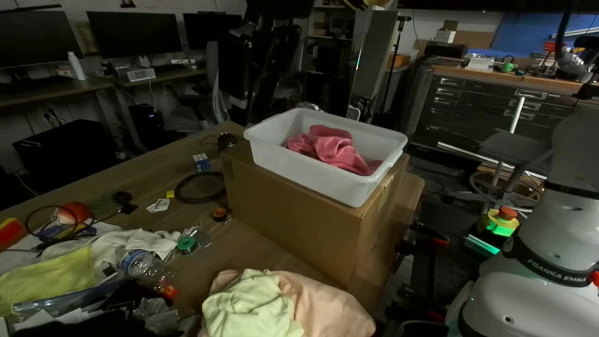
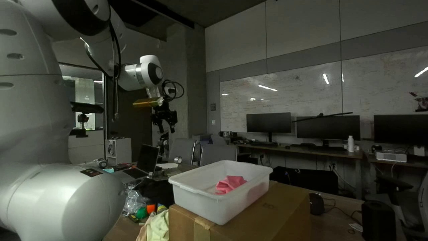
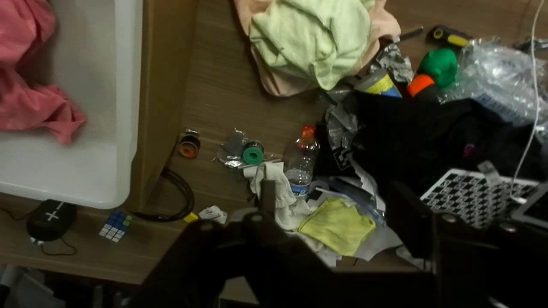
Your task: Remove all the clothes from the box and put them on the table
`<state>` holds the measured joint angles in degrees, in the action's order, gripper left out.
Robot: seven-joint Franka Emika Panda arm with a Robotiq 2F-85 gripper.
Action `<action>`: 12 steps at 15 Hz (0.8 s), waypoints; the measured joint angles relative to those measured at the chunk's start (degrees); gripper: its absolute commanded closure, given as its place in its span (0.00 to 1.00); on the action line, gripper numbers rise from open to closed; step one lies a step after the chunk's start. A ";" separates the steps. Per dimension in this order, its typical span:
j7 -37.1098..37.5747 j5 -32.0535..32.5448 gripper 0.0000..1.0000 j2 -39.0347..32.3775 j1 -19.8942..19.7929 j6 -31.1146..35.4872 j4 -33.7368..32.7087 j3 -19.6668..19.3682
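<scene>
A pink cloth (image 1: 333,146) lies crumpled in the white plastic bin (image 1: 299,177). It also shows in an exterior view (image 2: 230,183) and at the left edge of the wrist view (image 3: 25,105). The bin stands on a cardboard box (image 1: 295,224) on the wooden table (image 1: 266,255). A pale green cloth (image 1: 248,302) lies on a peach cloth (image 1: 327,302) on the table beside the cardboard box; both also show in the wrist view. My gripper (image 2: 167,130) is open and empty, high above the table. In the wrist view its fingers (image 3: 336,194) are wide apart.
A plastic bottle (image 3: 302,162), a yellow cloth (image 3: 338,224), white cloths, black fabric (image 3: 385,132) and a laptop (image 3: 466,196) clutter the table. A Rubik's cube (image 1: 201,162), a cable coil (image 1: 199,187) and a small black speaker (image 3: 51,220) lie near the cardboard box.
</scene>
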<state>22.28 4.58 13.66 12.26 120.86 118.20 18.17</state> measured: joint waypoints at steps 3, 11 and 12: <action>-6.60 0.92 0.00 -0.91 -0.53 -3.67 -0.98 -1.58; -4.08 3.11 0.00 -0.98 -8.38 -5.52 1.37 -9.56; -3.42 2.92 0.00 -1.06 -9.29 -5.70 2.10 -10.58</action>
<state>18.86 7.50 12.61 2.97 115.16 120.30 7.60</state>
